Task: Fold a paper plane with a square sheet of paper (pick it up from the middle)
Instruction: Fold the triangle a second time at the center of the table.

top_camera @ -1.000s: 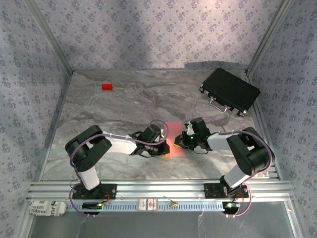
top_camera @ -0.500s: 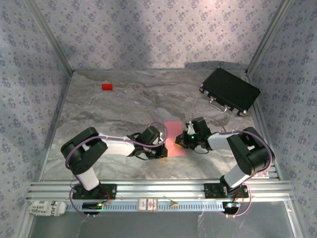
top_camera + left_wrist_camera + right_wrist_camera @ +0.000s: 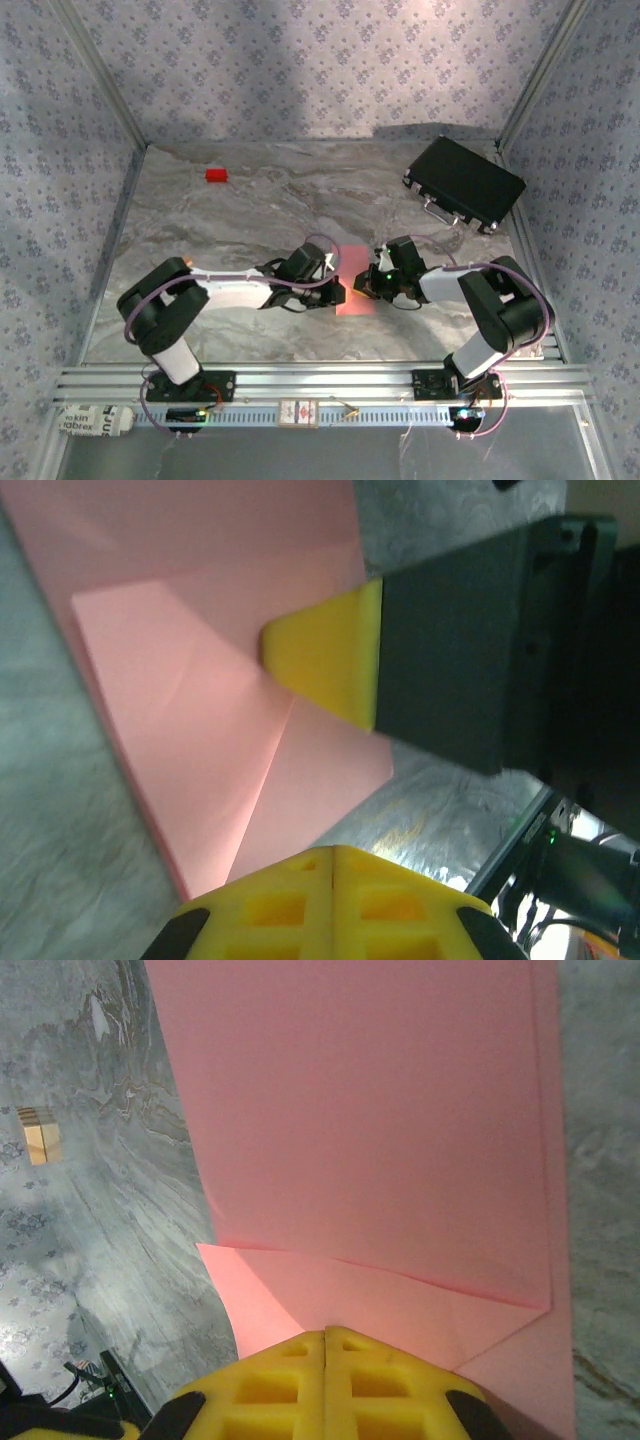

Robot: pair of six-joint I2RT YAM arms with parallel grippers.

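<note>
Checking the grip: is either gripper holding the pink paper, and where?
Nothing is pinched: left gripper and right gripper are shut, the right tip resting on the folded paper.

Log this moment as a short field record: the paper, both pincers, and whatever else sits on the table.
paper: salmon-pink sheet, partly folded with diagonal creases, lying flat on the marble table
left pincer: shut, tips at the sheet's edge
right pincer: shut, tips over a folded corner flap
pincers together: facing each other across the sheet
far left: red block, well away from both arms
far right: black case, lying flat
</note>
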